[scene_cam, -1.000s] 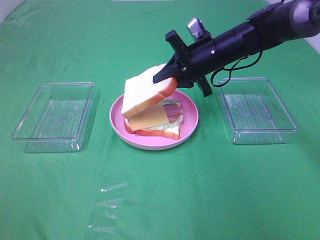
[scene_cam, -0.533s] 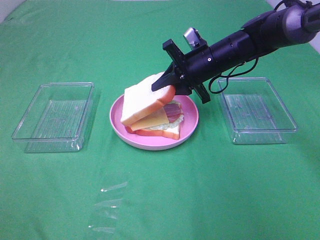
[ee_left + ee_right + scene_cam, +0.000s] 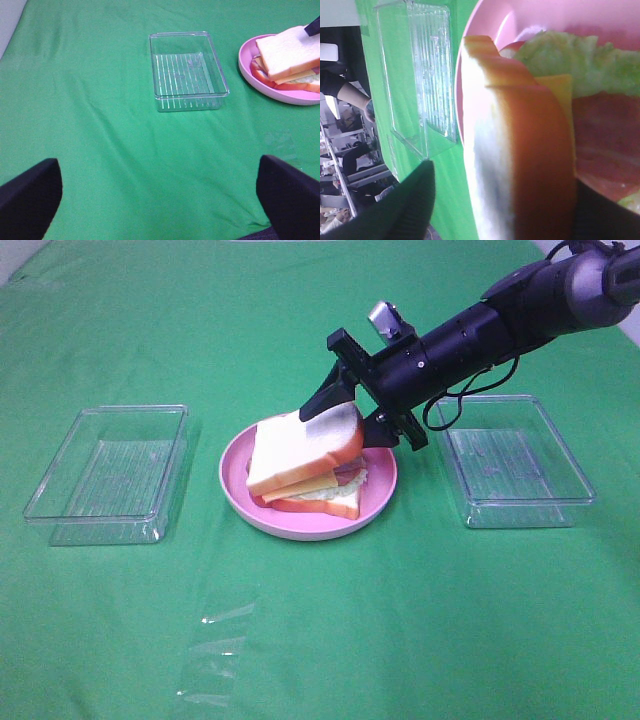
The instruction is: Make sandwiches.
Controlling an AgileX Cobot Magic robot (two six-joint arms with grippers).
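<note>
A sandwich [image 3: 312,498] sits on the round pink plate [image 3: 300,525]: a bottom bread slice, lettuce [image 3: 570,62], bacon [image 3: 605,140] and yellow cheese [image 3: 560,87]. A top bread slice [image 3: 300,445] rests on the stack, slightly tilted. My right gripper [image 3: 335,420] reaches in from the right, its jaws open around the slice's back edge. In the right wrist view one finger [image 3: 415,210] stands apart from the crust. My left gripper [image 3: 160,200] is open and empty over bare cloth, with the sandwich [image 3: 287,55] far off to one side.
An empty clear tray [image 3: 110,475] stands left of the plate and another [image 3: 515,460] right of it, under the right arm. A crumpled piece of clear film [image 3: 215,660] lies on the green cloth near the front edge.
The right gripper lowered the top bread slice onto the stack and its jaws have spread. The slice now rests on the cheese. The left arm has not moved.
</note>
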